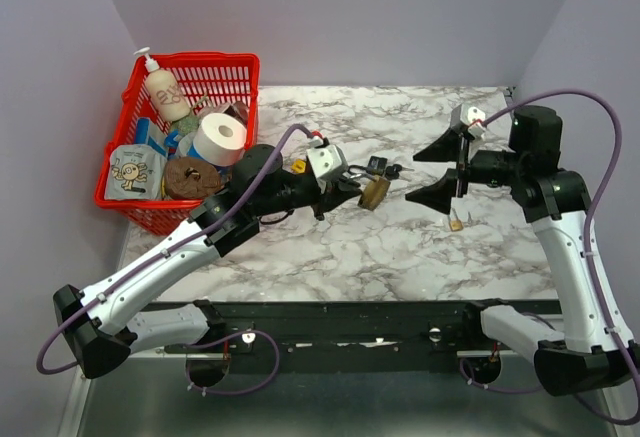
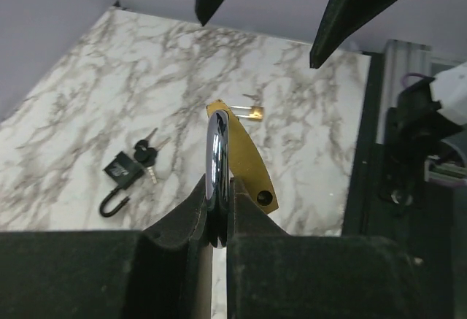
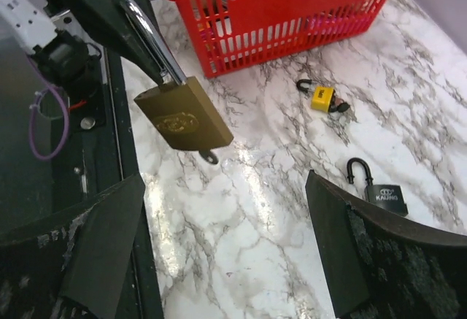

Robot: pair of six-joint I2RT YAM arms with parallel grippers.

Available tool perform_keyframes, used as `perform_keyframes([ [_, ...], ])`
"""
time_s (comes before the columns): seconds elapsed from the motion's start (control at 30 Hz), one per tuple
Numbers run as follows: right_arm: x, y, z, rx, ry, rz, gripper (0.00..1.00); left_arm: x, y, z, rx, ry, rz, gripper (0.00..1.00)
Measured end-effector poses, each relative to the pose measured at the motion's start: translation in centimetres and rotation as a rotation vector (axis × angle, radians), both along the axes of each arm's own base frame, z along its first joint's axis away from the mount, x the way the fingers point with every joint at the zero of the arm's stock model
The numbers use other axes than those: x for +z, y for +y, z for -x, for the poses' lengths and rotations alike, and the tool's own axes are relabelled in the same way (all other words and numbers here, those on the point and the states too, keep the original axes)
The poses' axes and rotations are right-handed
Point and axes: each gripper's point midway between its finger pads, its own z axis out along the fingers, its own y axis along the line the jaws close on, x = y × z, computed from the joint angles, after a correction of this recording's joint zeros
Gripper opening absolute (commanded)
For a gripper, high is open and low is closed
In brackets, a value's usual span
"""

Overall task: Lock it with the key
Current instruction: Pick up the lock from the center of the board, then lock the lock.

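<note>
Our left pincer [image 2: 217, 206] grips the brass padlock [image 2: 246, 160] by its shackle, holding it above the desk [image 1: 400, 247] at mid-frame in the overhead view. Our right pincer [image 1: 412, 177] gapes wide and empty just right of it. We see a small brass padlock lying on the desk, just below that pincer in frame.

Red basket [image 1: 215, 75] at the upper left of the marble table [image 1: 400, 247].
Inside: pump bottle [image 1: 166, 87], white tape roll [image 1: 209, 147], brown ring [image 1: 177, 183].

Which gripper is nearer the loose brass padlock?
Right. The right gripper hangs open close by the loose padlock, slightly to its left; the left gripper, shut on the brass padlock, is farther left.
</note>
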Motion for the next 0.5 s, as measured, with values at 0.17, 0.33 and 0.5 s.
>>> perform_keyframes([
  [0.17, -0.5, 1.5, 2.2, 0.118, -0.076, 0.035, 1.0, 0.1, -0.8, 2.7, -0.135, 0.093, 0.033, 0.0],
  [0.33, -1.5, 2.7, 3.9, 0.195, -0.11, 0.064, 0.99, 0.1, -1.3, 3.8, -0.204, 0.121, 0.038, 0.0],
  [0.5, -2.1, 3.1, 5.0, 0.254, -0.064, 0.082, 0.93, 0.4, -1.5, 4.8, -0.265, 0.111, 0.042, 0.0],
])
